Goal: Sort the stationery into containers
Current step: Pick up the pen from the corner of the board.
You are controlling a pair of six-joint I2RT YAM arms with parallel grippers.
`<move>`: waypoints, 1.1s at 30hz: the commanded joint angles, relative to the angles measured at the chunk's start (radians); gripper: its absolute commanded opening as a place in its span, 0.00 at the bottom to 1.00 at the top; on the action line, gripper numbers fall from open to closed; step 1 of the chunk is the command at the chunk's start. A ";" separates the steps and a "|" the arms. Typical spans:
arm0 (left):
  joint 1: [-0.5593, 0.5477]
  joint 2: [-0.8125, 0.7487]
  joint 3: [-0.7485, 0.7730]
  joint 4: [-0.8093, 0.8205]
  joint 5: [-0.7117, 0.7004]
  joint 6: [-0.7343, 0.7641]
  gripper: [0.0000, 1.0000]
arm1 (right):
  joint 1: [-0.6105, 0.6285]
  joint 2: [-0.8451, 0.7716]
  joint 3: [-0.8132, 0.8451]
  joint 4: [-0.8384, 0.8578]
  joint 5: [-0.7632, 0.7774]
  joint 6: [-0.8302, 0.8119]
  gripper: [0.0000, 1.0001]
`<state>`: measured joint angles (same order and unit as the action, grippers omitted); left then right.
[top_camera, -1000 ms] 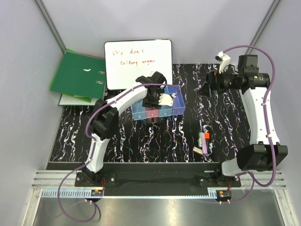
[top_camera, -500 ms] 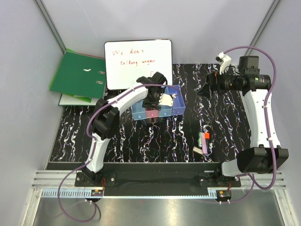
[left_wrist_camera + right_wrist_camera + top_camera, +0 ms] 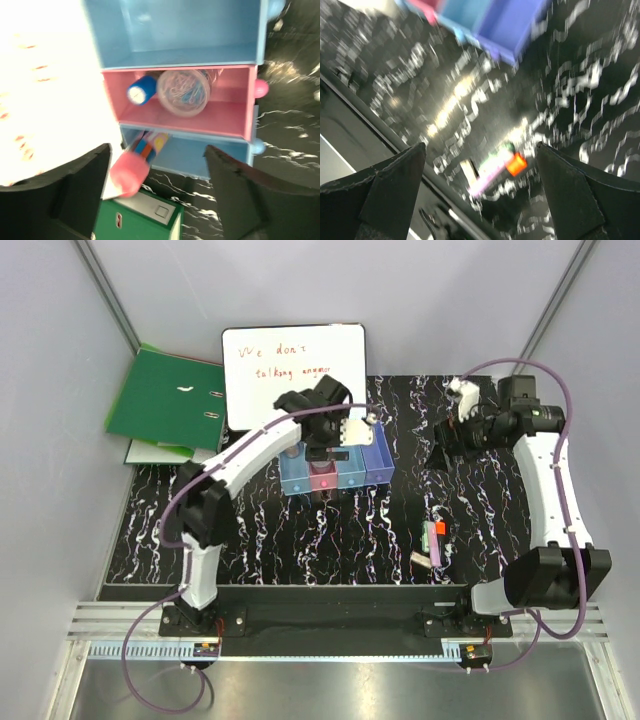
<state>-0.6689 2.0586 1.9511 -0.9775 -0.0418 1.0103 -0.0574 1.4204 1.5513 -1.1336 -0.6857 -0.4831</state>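
The pink-capped cylinder (image 3: 131,170) is binned under the wide, empty left claw (image 3: 157,150); the green stick (image 3: 494,161) under the wide right claw (image 3: 480,150) is due next.

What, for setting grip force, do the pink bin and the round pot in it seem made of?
Pink bin: likely moulded plastic, smooth and faintly glossy, with thin even walls. Round pot: probably clear plastic; coloured clips show through it.
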 commanded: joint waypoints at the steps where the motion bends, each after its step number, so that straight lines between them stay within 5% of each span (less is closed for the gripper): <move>1: -0.020 -0.251 0.003 0.013 0.082 -0.203 0.86 | 0.013 0.006 -0.100 -0.106 0.178 -0.153 1.00; 8: -0.021 -0.535 -0.265 0.019 0.145 -0.325 0.99 | 0.018 0.032 -0.235 -0.176 0.304 -0.137 0.88; 15: -0.023 -0.699 -0.412 0.017 0.131 -0.352 0.99 | 0.051 -0.011 -0.431 -0.160 0.374 -0.100 0.82; 21: -0.027 -0.727 -0.432 0.017 0.131 -0.374 0.99 | 0.108 -0.005 -0.510 -0.039 0.497 -0.005 0.71; 33: -0.040 -0.733 -0.460 0.019 0.086 -0.339 0.99 | 0.151 0.193 -0.452 0.090 0.577 0.070 0.73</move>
<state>-0.7048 1.3598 1.5043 -0.9810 0.0669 0.6563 0.0856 1.5562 1.0302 -1.0950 -0.1200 -0.4606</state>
